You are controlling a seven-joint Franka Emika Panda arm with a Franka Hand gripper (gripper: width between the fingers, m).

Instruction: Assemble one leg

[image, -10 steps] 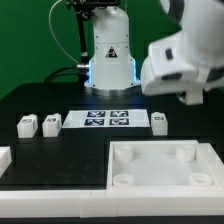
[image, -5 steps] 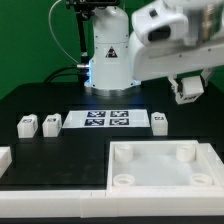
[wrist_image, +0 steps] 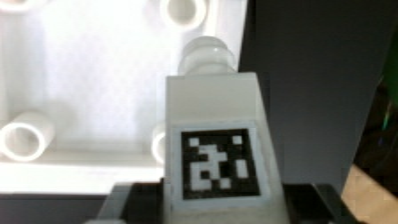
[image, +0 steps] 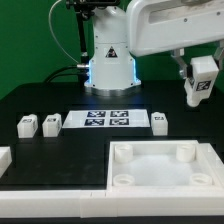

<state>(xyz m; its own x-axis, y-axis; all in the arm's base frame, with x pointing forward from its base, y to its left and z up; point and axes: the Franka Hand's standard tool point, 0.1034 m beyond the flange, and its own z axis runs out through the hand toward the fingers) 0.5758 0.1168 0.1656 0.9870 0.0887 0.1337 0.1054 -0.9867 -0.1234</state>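
Observation:
My gripper (image: 199, 92) is shut on a leg (image: 202, 78), a white block with a black-and-white tag, and holds it high above the table at the exterior view's right. In the wrist view the held leg (wrist_image: 215, 130) fills the centre, tag facing the camera, with the dark fingers (wrist_image: 143, 198) on both sides. Three more legs stand on the table: two at the exterior view's left (image: 27, 125) (image: 51, 123) and one beside the marker board's right end (image: 158, 120).
The large white tray (image: 160, 190) with round corner sockets lies at the front right; it shows in the wrist view (wrist_image: 89, 90) below the held leg. The marker board (image: 106, 121) lies mid-table. The robot base (image: 109, 55) stands behind. A white piece (image: 4, 158) sits at the left edge.
The arm has risen and swung, and the held leg has moved up and to the exterior view's right. The legs on the table have not moved.

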